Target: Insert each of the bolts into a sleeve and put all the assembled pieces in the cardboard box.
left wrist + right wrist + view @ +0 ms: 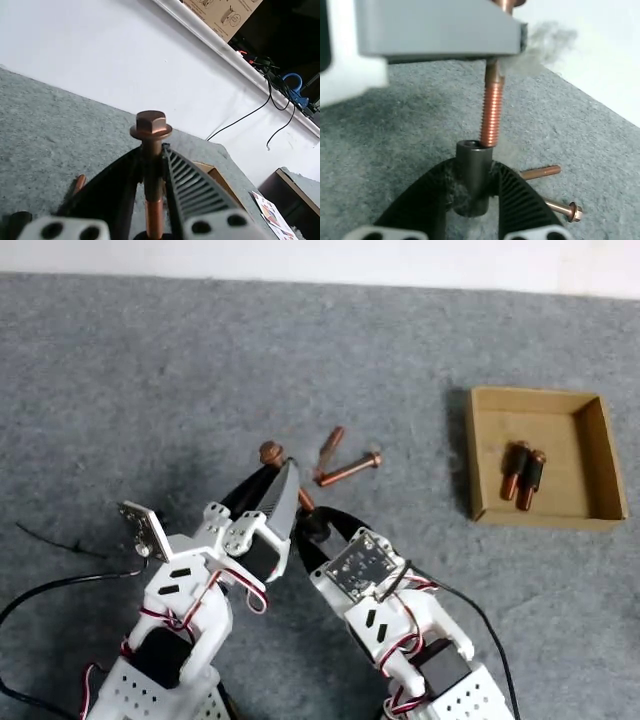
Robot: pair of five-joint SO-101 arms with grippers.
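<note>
While I keep both arms mid-table, the bolt (151, 127) tip sits at the sleeve (474, 167) mouth.
L gripper (152, 150) is clamped tight on the bolt shank, head end out past the fingertips; R gripper (475, 172) is closed round the sleeve. I see 2 loose bolts (349, 469) on the grey mat (150, 390) just beyond the grippers, and 2 assembled pcs (522, 476) in the cardboard box (470, 455), close side by side.

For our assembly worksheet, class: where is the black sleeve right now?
The right wrist view shows the sleeve gripped in the right tool, its open end at the threaded tip of the bolt held by the left tool.
</note>
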